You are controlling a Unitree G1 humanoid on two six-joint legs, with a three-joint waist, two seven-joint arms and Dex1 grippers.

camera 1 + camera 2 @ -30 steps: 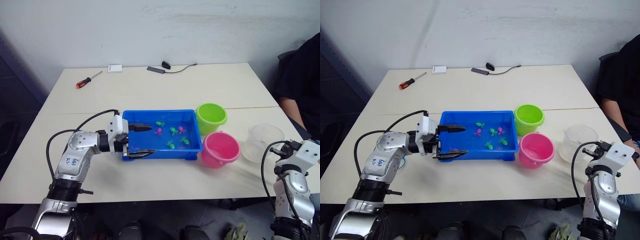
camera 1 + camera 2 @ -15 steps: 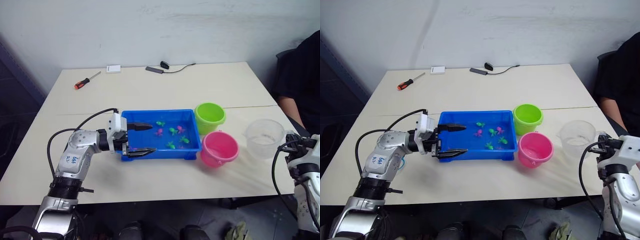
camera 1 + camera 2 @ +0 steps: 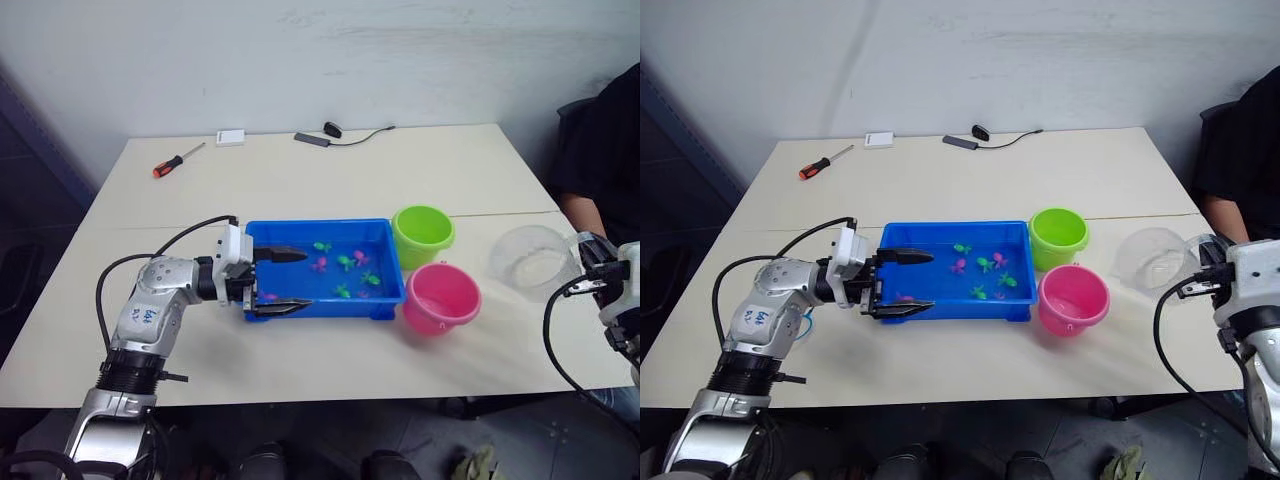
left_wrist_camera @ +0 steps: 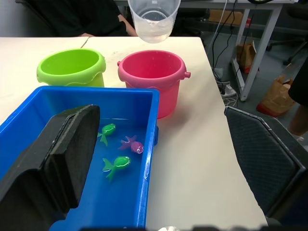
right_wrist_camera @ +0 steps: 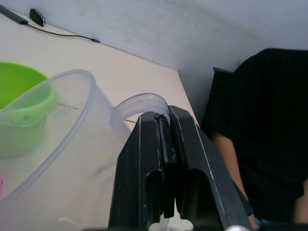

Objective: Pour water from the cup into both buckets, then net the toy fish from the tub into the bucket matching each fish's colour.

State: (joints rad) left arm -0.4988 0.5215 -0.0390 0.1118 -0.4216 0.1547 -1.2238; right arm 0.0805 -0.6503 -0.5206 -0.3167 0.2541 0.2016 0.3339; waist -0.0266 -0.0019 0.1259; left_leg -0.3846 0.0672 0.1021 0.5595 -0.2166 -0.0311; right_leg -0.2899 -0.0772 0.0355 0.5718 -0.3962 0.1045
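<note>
Right claw [image 5: 163,127] clamped on cup [image 3: 1152,258] handle, raised beside pink bucket [image 3: 1073,300]

Blue handwritten marks on the left arm [image 3: 146,318] are illegible.

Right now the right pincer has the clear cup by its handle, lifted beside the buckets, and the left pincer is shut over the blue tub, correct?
Not quite: the left pincer is open, held above the near side of the blue tub, as the left eye view shows. The right pincer does grip the clear cup by its handle, lifted beside the buckets.
</note>
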